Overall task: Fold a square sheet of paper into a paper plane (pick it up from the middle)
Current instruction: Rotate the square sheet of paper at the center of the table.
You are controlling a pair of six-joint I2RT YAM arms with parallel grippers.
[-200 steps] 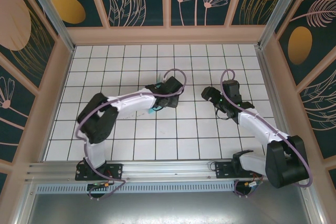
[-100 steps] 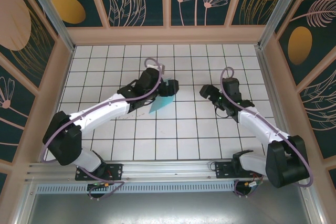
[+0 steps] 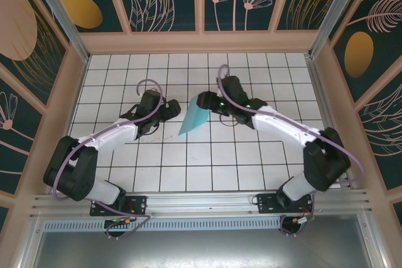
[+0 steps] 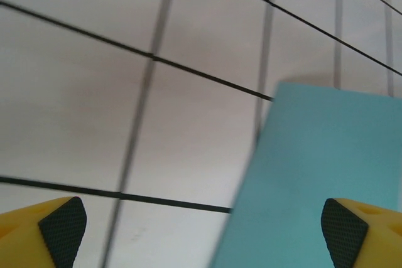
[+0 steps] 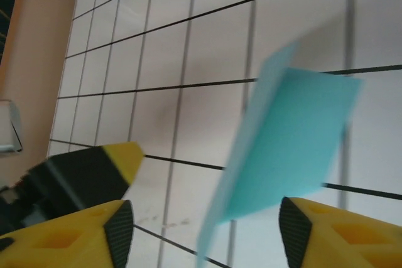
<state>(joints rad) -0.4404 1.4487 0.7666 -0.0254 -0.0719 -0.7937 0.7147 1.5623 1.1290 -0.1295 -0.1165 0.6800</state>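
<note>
1. In the last half second the left gripper (image 3: pixel 171 110) has released the folded sheet of paper and drawn back. The right gripper (image 3: pixel 200 100) has swung across to it.
2. The left fingers (image 4: pixel 58 225) are spread wide and hold nothing. The sheet is just ahead of them, on the right-finger side.
3. The right fingers (image 5: pixel 116 230) are apart with the blurred sheet between them. I cannot tell whether they touch it.
4. The sheet sits on the tiled table (image 3: pixel 188 161) between both grippers.
</note>
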